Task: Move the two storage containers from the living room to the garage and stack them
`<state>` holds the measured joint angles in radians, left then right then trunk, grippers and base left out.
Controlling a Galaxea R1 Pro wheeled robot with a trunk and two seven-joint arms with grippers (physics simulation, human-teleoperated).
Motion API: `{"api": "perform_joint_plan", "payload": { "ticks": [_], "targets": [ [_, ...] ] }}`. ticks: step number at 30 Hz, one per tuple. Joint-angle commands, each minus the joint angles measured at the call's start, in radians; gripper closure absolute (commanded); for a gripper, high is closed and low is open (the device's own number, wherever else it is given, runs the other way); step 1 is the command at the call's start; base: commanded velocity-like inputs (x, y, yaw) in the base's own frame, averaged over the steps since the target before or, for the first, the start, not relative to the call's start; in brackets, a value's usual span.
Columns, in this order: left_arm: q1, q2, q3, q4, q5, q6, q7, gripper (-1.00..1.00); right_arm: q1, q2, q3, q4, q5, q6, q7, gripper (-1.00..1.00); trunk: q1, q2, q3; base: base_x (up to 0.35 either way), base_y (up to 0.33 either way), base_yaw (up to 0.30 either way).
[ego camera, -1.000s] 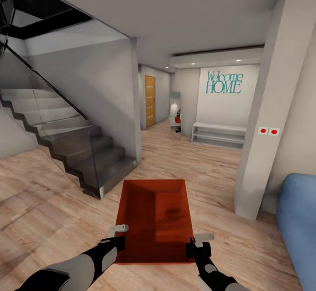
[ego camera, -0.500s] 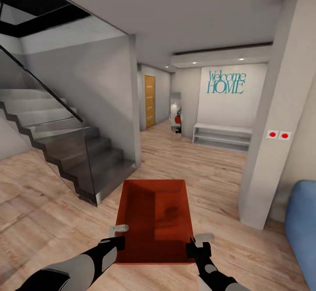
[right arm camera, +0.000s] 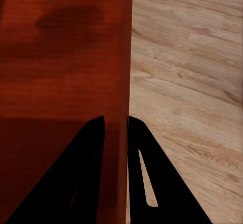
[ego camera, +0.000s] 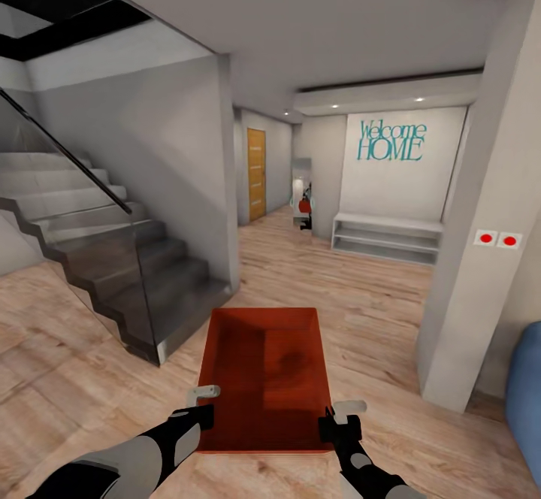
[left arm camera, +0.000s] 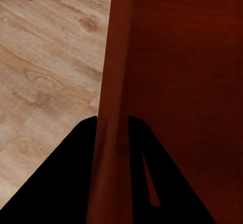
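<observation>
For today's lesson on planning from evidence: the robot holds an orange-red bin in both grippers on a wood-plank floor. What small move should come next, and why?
Probably roll on toward the hallway, grip unchanged. The storage container is pinched at each side wall by the left gripper and the right gripper, above the wood-plank floor, so this is not the garage.

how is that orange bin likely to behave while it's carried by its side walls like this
The storage container probably stays stiff: its walls look straight where the left gripper and right gripper each pinch a rim. It appears empty, so likely light. The smooth plastic may slip, and held near one end, the far end could sag.
</observation>
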<state>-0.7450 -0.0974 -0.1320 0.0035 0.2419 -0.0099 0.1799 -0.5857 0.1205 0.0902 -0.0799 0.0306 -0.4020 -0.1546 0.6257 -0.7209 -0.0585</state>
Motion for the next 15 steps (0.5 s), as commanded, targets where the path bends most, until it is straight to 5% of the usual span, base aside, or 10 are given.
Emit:
{"api": "perform_joint_plan", "payload": {
  "ticks": [1,15],
  "targets": [
    [-0.002,0.004,0.048,-0.004,-0.001,-0.001,0.007,1.0,0.0,-0.008,0.002,0.007,-0.008,-0.003,-0.013,1.0,0.001,-0.001,-0.002,0.323,0.0,0.0],
    [-0.002,0.004,0.048,-0.004,-0.001,-0.001,0.007,1.0,0.0,-0.008,0.002,0.007,-0.008,-0.001,-0.013,1.0,0.001,-0.001,-0.002,0.322,0.0,0.0]
  ]
}}
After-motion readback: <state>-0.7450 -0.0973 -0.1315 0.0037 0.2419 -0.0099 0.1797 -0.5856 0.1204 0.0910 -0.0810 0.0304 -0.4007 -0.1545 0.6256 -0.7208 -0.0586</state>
